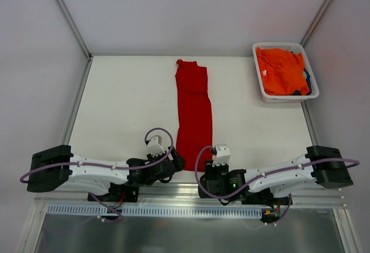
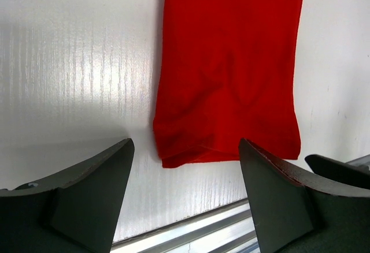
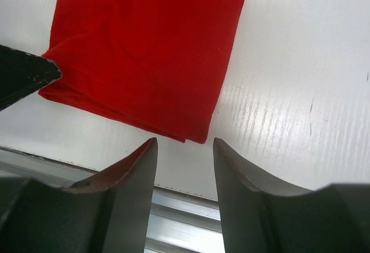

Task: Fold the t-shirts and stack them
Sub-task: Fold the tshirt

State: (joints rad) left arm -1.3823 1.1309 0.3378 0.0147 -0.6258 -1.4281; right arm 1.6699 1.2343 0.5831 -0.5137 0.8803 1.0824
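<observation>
No text, label, brand, number or sign is legible in any view. The red t-shirt (image 1: 193,114), the white basket (image 1: 287,97) and the tabletop (image 1: 127,103) present plain, unmarked surfaces.

A white table (image 1: 127,103) stands enclosed by pale, metal-framed walls (image 1: 191,10).

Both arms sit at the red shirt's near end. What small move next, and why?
Probably lower the left gripper and right gripper onto the near hem corners and pinch: the red t-shirt lies as a long flat strip, unheld, both open.
</observation>
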